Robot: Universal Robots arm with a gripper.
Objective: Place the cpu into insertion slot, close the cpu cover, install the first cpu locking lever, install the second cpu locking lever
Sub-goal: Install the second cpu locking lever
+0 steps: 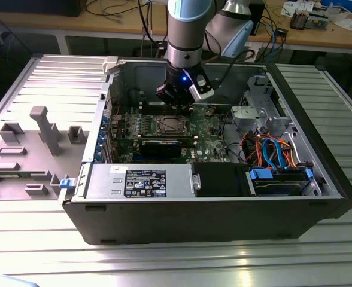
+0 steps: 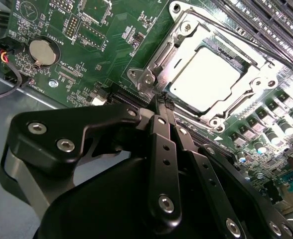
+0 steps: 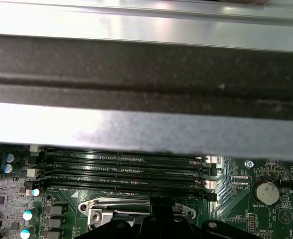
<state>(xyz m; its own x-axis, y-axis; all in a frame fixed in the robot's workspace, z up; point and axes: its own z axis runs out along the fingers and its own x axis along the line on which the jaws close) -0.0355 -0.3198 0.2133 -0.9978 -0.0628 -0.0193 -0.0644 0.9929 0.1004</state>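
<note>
**CPU seated in socket, cover down, gripper at the socket's corner**

CPU (image 2: 202, 85) lies flat in the insertion slot (image 2: 266, 82) on the green motherboard (image 2: 94, 47), inside the open computer case (image 1: 224, 215). Framed by the cpu cover (image 2: 179, 42), apparently lowered over it.

Gripper (image 2: 161, 99) with fingers pressed together, tips meeting just beside the cover's corner, near a thin wire locking lever (image 2: 206, 25); pinching nothing visible. Seen poised above the socket in the exterior view (image 1: 177, 103).

Judged light, rigid and fragile: best taken by the edges, never the underside. Lever likely springy, stiff steel, prone to slipping off smooth tips.

Coin cell (image 2: 41, 52) and memory slots (image 3: 126, 172) close by. White board print present, too small to read reliably.
</note>
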